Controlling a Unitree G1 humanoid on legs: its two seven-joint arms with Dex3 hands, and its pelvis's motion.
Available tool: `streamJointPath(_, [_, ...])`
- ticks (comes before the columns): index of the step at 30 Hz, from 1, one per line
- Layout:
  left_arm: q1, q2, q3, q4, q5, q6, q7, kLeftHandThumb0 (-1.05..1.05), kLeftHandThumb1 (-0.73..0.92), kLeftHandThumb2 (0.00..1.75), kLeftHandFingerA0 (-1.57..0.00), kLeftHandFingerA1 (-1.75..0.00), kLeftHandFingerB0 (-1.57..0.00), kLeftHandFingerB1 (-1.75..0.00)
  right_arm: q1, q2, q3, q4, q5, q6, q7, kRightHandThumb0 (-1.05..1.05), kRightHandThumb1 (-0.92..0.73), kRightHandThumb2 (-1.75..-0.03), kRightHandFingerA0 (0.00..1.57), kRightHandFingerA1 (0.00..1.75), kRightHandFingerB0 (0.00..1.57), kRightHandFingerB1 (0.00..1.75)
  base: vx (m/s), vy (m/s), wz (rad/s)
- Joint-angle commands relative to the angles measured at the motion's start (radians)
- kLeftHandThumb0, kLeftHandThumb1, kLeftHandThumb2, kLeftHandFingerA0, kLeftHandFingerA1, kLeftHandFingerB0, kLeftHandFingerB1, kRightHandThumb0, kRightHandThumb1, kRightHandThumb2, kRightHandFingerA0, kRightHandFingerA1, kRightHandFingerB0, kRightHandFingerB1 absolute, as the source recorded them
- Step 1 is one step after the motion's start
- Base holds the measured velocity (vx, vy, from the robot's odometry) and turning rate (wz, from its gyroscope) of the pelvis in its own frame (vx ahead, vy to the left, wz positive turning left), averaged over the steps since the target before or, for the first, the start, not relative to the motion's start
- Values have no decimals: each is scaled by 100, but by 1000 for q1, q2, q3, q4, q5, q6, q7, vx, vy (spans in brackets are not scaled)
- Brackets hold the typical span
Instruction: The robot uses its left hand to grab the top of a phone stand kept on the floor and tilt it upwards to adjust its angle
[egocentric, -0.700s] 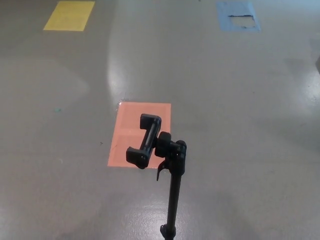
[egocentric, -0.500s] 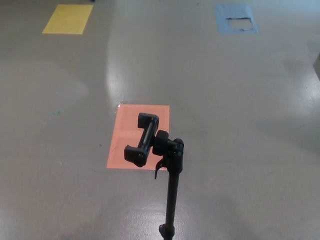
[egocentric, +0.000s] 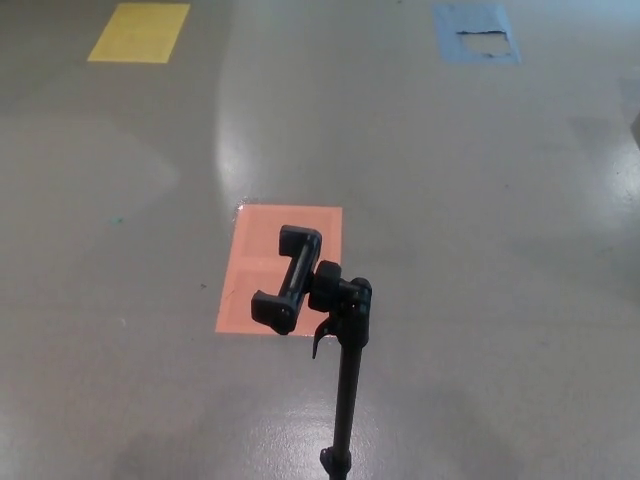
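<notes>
Phone stand (egocentric: 345, 400) bottom centre: thin black matte pole, knuckle joint with small lever, C-shaped clamp cradle (egocentric: 288, 280) at top, empty, overlapping the orange rectangle (egocentric: 262, 270). Floor (egocentric: 480, 250) smooth grey, glossy glare streaks. Yellow patch (egocentric: 139, 31) top left, torn blue patch (egocentric: 477, 46) top right. Open floor all round. Neither hand in frame.

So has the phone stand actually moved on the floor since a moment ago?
No. The phone stand sits the same against the orange floor patch; both shifted together in the picture, so only the camera moved.
</notes>
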Motion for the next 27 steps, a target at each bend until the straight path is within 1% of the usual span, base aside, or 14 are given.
streamJointPath(1, [-56,45,-59,-46,83,-75,104,-76,67,91,-9,-38,-5,-23,-45,-24,-26,-13,7,-22,-14,-67,-84,-65,24,32,19,28,0,0,0])
streamJointPath(5, [-95,69,-113,-97,134,-107,141,-75,67,98,-10,-41,-3,-22,-72,-33,-37,-20,12,-22,-6,-68,-84,-65,24,33,19,28,0,0,0])
streamJointPath(6, [-115,85,-141,-127,163,-118,149,-74,86,68,-19,-29,-1,-17,-82,-36,-42,-20,13,-22,-4,-67,-84,-65,24,33,19,28,0,0,0])
streamJointPath(7, [-129,96,-157,-145,173,-132,155,-78,70,97,-11,-41,-4,-20,-92,-39,-45,-20,12,-22,-3,-67,-84,-65,24,34,19,28,0,0,0])
streamJointPath(8, [-135,99,-161,-150,173,-140,157,-78,70,97,-11,-41,-4,-20,-97,-40,-46,-20,11,-22,-2,-67,-84,-65,24,34,19,28,0,0,0])
streamJointPath(9, [-144,112,-172,-171,184,-153,165,-86,74,106,-15,-44,0,-16,-105,-42,-45,-21,8,-22,-2,-69,-84,-65,25,34,19,28,0,0,0])
streamJointPath(11, [-162,139,-198,-218,213,-177,179,-87,75,108,-12,-37,0,-15,-117,-45,-48,-24,6,-22,1,-69,-84,-65,25,34,19,28,0,0,0])
streamJointPath(13, [-173,159,-218,-263,240,-187,196,-89,75,109,-16,-41,0,-16,-125,-45,-55,-25,13,-17,6,-68,-84,-65,23,34,18,27,0,0,0])
streamJointPath(14, [-177,173,-225,-298,257,-199,210,-87,73,100,-11,-40,-5,-20,-129,-47,-58,-26,15,-18,8,-68,-84,-65,23,34,18,28,0,0,0])
streamJointPath(16, [-180,189,-233,-335,271,-211,227,-87,73,100,-11,-40,-5,-20,-134,-48,-61,-26,16,-20,9,-68,-84,-65,23,34,18,28,0,0,0])
streamJointPath(17, [-179,200,-230,-370,264,-215,212,-80,87,67,-16,-27,-3,-19,-139,-50,-62,-27,14,-20,10,-68,-84,-65,23,34,18,28,0,0,0])
streamJointPath(21, [-179,244,-206,-523,257,-218,177,-79,85,66,-13,-24,0,-19,-158,-54,-66,-27,13,-19,10,-67,-85,-65,24,34,18,28,0,0,0])
streamJointPath(22, [-180,258,-199,-574,261,-221,174,-81,68,102,-11,-33,0,-20,-164,-55,-69,-26,14,-19,10,-66,-85,-65,23,34,18,28,0,0,0])
streamJointPath(27, [-172,287,-179,-703,267,-215,156,-81,68,101,-11,-32,0,-18,-172,-56,-78,-23,16,-18,16,-66,-84,-65,24,35,19,28,0,0,0])
